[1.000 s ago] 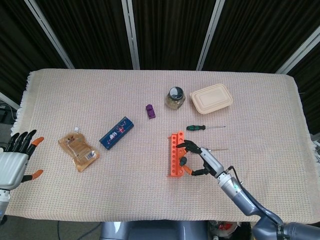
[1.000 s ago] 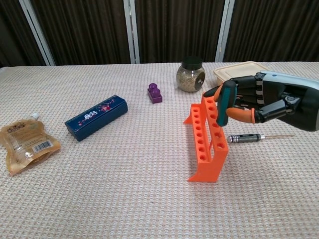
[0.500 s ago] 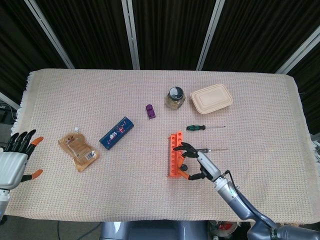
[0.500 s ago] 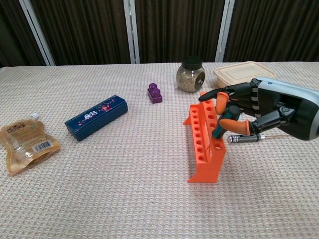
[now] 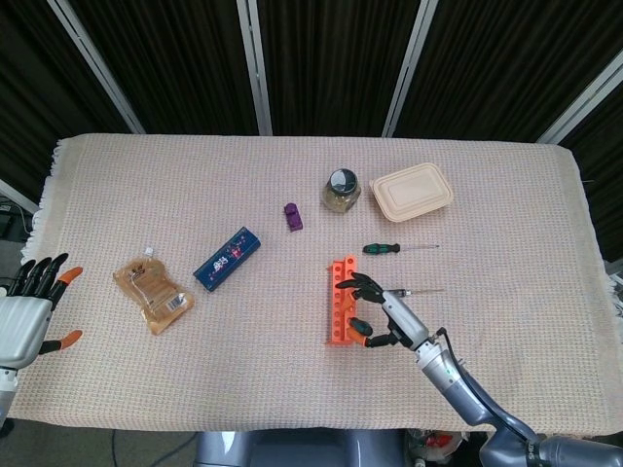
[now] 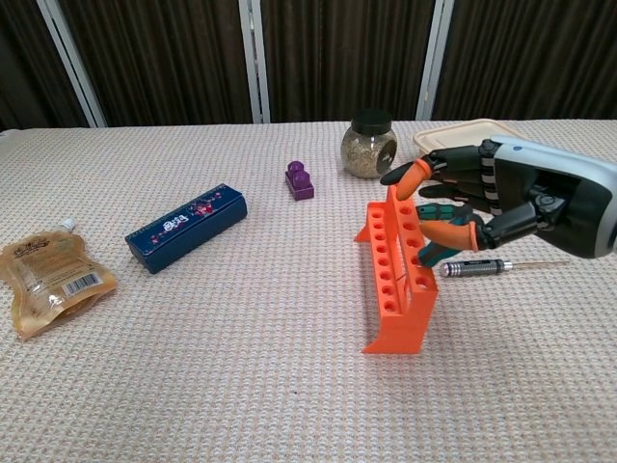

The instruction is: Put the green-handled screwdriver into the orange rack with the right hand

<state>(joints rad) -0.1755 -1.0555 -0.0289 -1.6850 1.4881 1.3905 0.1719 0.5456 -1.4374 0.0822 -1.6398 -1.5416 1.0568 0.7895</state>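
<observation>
The orange rack [image 5: 339,300] [image 6: 395,280] stands upright at the table's middle. My right hand [image 5: 384,309] [image 6: 492,198] is at its top and is letting go of a green-handled screwdriver [image 5: 360,326] [image 6: 436,253], whose handle leans at the rack's top, near its near end. Its shaft is hidden, so I cannot tell whether it sits in a hole. Another green-handled screwdriver [image 5: 383,248] lies on the cloth behind the hand. My left hand [image 5: 24,316] hovers at the far left edge, fingers apart and holding nothing.
A black-handled screwdriver [image 6: 474,267] lies just right of the rack, under the hand. A glass jar [image 5: 341,190] and a beige lidded container [image 5: 411,191] stand at the back. A purple block [image 5: 292,216], a blue box [image 5: 228,258] and a brown pouch [image 5: 152,287] lie to the left.
My right hand brought the screwdriver down from upright above the rack's top to leaning at the rack's top. The left hand stayed put.
</observation>
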